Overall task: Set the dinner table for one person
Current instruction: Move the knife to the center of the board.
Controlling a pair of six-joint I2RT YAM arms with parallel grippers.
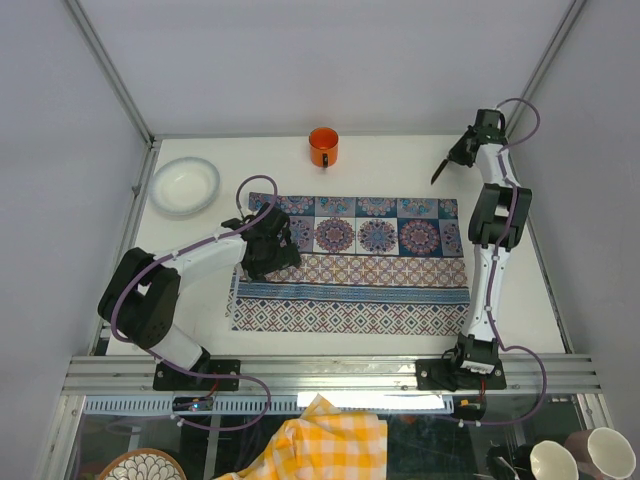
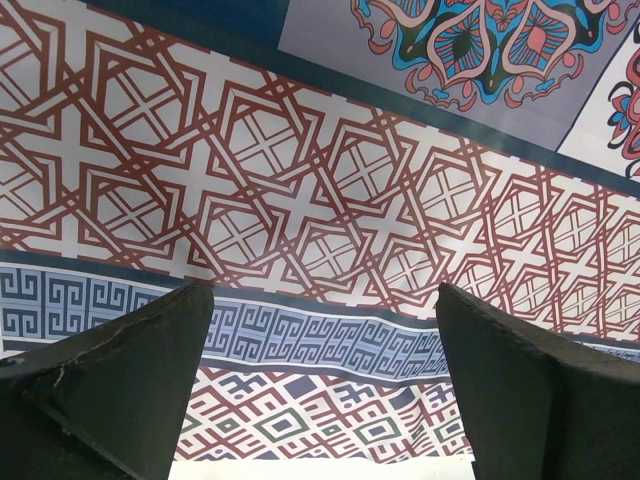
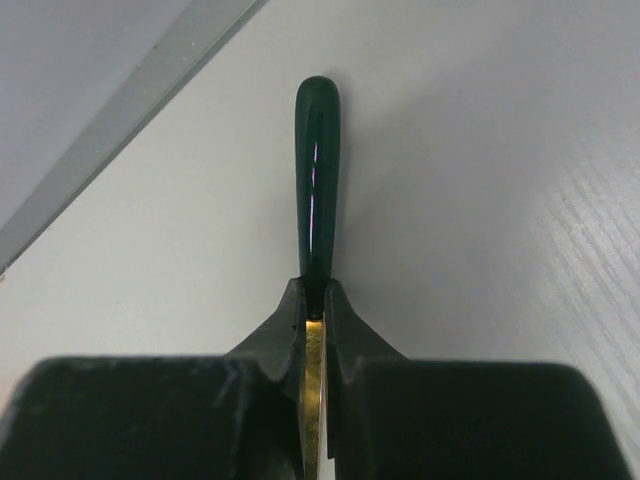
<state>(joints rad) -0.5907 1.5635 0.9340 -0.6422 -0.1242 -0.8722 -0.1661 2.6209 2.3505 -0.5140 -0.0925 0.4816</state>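
Green-handled utensil (image 3: 318, 170) is pinched in our right gripper (image 3: 315, 305) over the dinner table (image 3: 480, 150); our left gripper (image 2: 325, 297) hangs spread over patterned cloth (image 2: 300, 180).

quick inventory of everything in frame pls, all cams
table: 1, white, metal rails along its edges
patterned cloth: 1, blue, purple and brown tile print, flat mid-table
mug: 1, orange, far edge, centre
plate: 1, white, far left corner
utensil: 1, dark green handle, gold metal at the grip, held over the far right corner; type unclear
checked cloth: 1, yellow and white, below the near edge
bowl: 1, patterned, below near edge, left
cups: at least 2, pale, below near edge, right
left pincer: 1, black, open, over the patterned cloth
right pincer: 1, black, shut on the utensil
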